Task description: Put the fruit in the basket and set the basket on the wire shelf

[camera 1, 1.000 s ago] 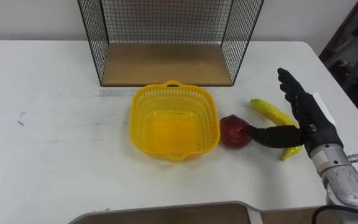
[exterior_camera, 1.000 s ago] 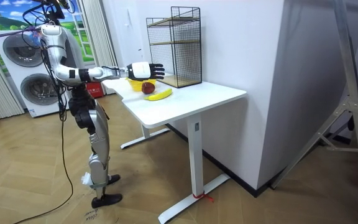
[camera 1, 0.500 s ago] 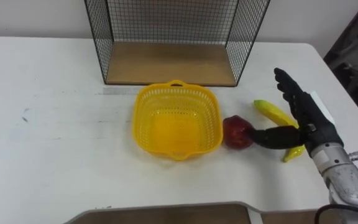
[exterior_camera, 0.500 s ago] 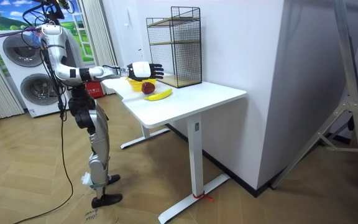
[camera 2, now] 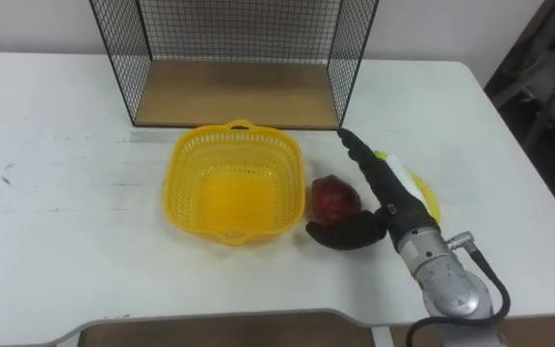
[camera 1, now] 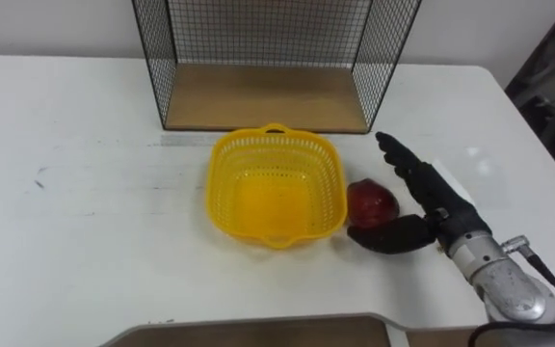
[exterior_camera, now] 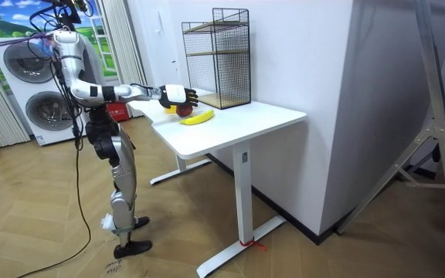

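right hand (camera 1: 439,214) has swung left, straight fingers (camera 1: 408,170) and thumb flanking the apple (camera 1: 371,200); banana (camera 2: 420,200) lies lengthwise just right of them.

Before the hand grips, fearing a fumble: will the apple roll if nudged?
Likely: the apple is round and free on the table. The basket close on its left would probably stop it. The open right hand flanks it, maybe steadying it.

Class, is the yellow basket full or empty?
Empty: the basket shows a bare bottom; the apple lies outside on the table.
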You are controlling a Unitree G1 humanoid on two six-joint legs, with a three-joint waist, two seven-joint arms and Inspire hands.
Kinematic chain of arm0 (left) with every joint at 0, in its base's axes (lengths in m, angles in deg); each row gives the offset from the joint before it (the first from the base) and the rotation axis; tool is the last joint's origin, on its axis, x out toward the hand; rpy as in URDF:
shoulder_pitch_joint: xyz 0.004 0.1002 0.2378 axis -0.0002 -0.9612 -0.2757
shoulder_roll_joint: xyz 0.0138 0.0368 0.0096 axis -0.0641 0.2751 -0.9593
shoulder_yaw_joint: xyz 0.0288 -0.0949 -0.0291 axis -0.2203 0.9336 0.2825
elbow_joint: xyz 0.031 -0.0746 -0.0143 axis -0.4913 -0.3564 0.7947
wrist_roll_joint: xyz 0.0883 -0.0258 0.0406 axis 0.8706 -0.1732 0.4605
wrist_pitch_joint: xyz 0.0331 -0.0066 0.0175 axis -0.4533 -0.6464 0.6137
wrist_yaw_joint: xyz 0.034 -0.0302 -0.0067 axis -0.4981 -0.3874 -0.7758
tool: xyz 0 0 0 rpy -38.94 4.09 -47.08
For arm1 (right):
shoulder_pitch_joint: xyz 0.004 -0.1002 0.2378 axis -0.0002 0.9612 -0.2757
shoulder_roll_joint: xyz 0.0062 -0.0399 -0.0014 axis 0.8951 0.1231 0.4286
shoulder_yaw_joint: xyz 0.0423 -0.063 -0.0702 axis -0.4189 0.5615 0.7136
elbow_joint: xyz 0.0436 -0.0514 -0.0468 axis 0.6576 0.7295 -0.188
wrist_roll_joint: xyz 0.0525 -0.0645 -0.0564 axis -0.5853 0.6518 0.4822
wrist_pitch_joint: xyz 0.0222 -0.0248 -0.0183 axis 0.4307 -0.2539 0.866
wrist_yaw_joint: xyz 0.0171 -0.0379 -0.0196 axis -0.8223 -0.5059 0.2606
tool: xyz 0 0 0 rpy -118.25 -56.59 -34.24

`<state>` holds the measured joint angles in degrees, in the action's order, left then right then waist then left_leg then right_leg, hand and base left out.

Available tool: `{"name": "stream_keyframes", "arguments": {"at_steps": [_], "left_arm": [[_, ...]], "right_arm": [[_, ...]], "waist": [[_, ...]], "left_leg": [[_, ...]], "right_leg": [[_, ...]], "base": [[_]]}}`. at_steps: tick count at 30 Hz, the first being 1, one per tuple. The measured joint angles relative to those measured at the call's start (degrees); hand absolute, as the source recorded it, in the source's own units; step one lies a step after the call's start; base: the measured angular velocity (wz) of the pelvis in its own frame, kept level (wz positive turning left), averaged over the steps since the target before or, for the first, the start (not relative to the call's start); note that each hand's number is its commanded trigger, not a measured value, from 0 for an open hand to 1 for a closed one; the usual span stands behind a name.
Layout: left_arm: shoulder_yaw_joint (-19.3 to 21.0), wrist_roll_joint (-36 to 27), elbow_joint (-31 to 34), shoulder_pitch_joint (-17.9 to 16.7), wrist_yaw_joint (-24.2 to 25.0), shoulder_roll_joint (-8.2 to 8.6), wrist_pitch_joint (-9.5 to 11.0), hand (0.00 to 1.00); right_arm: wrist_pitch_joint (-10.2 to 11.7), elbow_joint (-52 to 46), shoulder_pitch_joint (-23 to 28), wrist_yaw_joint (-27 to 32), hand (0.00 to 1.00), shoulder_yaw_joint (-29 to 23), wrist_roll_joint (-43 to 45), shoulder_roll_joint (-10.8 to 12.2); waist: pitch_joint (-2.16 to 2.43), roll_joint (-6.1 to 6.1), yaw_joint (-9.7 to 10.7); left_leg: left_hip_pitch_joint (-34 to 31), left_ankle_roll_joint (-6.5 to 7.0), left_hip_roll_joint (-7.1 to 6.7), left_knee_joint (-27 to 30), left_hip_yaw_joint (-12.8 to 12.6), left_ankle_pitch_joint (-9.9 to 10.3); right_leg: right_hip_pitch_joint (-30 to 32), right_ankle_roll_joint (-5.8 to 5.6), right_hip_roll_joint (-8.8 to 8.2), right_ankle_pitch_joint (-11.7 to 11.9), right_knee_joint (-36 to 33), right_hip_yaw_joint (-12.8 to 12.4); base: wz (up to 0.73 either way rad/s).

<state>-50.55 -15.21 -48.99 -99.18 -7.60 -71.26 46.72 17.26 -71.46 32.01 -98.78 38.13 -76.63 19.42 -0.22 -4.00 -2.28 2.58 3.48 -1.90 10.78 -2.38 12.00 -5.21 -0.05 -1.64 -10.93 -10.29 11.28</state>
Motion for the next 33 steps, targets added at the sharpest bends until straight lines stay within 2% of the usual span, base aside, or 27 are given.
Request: {"name": "stream_keyframes", "arguments": {"at_steps": [10, 15, 27, 28, 29, 30, 33], "left_arm": [[0.0, 0.0, -0.2, -0.2, 0.0, -0.35, 0.0, 0.00], [0.0, 0.1, -0.2, 0.0, 0.3, -0.38, -0.1, 0.00], [0.0, 1.2, -2.2, 0.0, 0.3, -0.74, -0.2, 0.00], [0.0, 1.2, -2.2, 0.0, 0.2, -0.74, -0.2, 0.00], [0.0, 1.2, -2.2, 0.0, 0.2, -0.75, -0.4, 0.00], [0.0, 1.2, -2.2, -0.1, 0.2, -0.74, -0.5, 0.00], [0.0, 1.2, -2.1, 0.1, 0.2, -0.74, -0.5, 0.00]], "right_arm": [[0.0, 2.7, -0.1, -0.1, 0.00, 0.5, 1.4, 0.7], [0.4, 7.3, -0.9, 0.0, 0.00, 1.6, 1.7, 0.8], [2.1, 11.4, -2.1, 1.1, 0.00, 1.7, 1.4, 0.8], [2.3, 11.8, -2.2, 1.2, 0.29, 1.7, 1.4, 0.8], [3.1, 13.1, -2.3, 1.3, 0.85, 1.7, 1.3, 0.8], [3.7, 13.7, -2.3, 1.5, 1.00, 1.6, 1.1, 0.8], [4.2, 14.5, -2.3, 2.2, 1.00, 1.4, 1.0, 0.8]], "waist": [[-0.38, -0.82, -1.5], [-0.32, -0.94, -1.9], [-0.19, -0.97, -2.6], [-0.18, -0.95, -2.5], [-0.17, -0.92, -2.4], [-0.16, -0.90, -2.3], [-0.07, -0.71, -2.0]], "left_leg": [[-0.3, -0.01, -0.11, 0.1, 0.5, 0.0], [-0.5, -0.02, -0.12, 0.6, 0.7, 0.0], [-0.5, -0.02, -0.12, 1.1, 1.2, 0.0], [-0.5, -0.02, -0.12, 1.1, 1.2, 0.0], [-0.6, -0.02, -0.13, 1.3, 1.4, 0.0], [-0.6, -0.03, -0.15, 1.6, 1.6, 0.0], [-0.9, -0.03, -0.31, 2.0, 2.6, 0.0]], "right_leg": [[-0.4, 0.00, 0.00, 0.0, 0.7, 0.3], [-0.3, -0.02, -0.09, 0.0, 0.7, 1.4], [-0.8, 0.04, -0.12, 0.2, 0.6, 1.8], [-0.8, 0.06, -0.11, 0.2, 0.6, 1.8], [-1.0, 0.06, -0.12, 0.2, 0.6, 1.8], [-1.1, 0.06, -0.13, 0.2, 0.6, 2.0], [-1.4, 0.06, -0.25, 0.2, 0.6, 2.9]], "base": [[0.03], [0.01], [0.01], [0.04], [0.08], [0.09], [0.15]]}}
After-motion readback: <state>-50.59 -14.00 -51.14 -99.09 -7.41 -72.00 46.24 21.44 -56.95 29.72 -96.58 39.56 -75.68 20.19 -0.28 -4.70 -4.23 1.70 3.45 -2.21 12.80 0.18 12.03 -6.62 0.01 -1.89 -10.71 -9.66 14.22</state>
